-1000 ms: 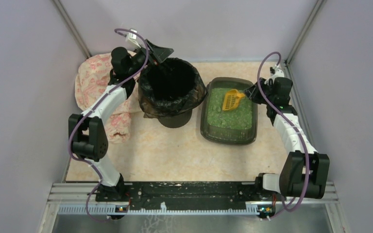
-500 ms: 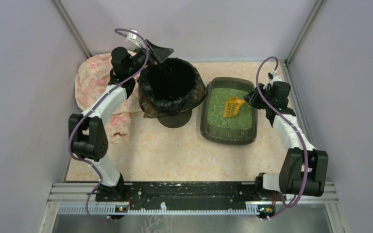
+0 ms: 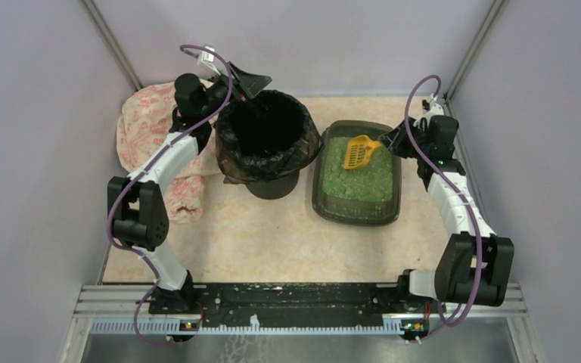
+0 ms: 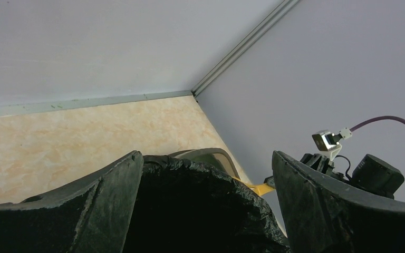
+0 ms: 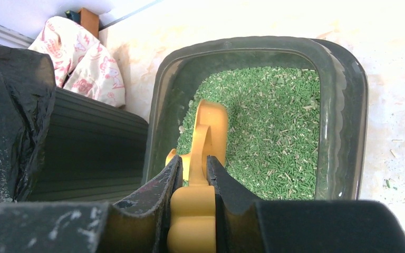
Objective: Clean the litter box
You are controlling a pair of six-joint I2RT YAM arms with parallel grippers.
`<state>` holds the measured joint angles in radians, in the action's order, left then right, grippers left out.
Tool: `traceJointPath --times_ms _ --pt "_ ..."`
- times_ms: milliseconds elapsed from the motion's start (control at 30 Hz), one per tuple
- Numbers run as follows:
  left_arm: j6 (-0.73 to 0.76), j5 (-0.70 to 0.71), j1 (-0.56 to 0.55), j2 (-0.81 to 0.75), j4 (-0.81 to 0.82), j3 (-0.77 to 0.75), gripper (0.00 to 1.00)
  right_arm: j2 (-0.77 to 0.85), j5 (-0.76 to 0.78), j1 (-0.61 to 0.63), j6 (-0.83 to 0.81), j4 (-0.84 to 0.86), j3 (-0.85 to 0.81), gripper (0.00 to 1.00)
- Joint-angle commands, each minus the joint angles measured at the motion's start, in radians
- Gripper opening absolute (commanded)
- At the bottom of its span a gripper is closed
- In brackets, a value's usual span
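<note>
The marbled tabletop (image 3: 272, 234) carries the black-bagged bin (image 3: 231, 162) at its far middle. The litter box (image 3: 355, 215) sits just beside that bin on the right arm's side, with green granules (image 3: 363, 185) covering its floor. The yellow slotted scoop (image 3: 358, 153) lies over the far part of the tray, blade pointing toward the bin. The right gripper (image 5: 192, 168) is clamped on its handle, and the left gripper (image 4: 205, 158) hangs at the bin's far rim with its fingers spread wide and nothing between them but the bag's edge.

The step in hand looks like a sifting pass. To do it well:
- drive the blade low and shallow through the granules
- lift level and pause over the tray, so loose litter drops through the slots
- carry the load across the narrow gap to the bin without tilting

Whether the blade touches the granules now, I cannot tell
</note>
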<state>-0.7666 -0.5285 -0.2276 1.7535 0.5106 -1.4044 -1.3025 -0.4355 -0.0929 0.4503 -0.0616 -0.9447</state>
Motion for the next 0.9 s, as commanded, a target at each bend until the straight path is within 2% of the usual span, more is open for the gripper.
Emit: traceJointPath --times_ms 0,533,867 --pt "0.001 -0.008 -0.004 0.014 0.031 -0.016 0.97 0.000 -0.029 0.005 0.014 0.054 -0.029 0.00" --pt "0.016 0.011 -0.013 -0.011 0.016 0.007 0.97 -0.137 0.024 0.087 -0.070 0.069 0.019 0.00" --pt "0.014 0.015 -0.022 -0.014 0.012 0.021 0.97 -0.221 -0.080 0.087 -0.013 0.206 0.112 0.00"
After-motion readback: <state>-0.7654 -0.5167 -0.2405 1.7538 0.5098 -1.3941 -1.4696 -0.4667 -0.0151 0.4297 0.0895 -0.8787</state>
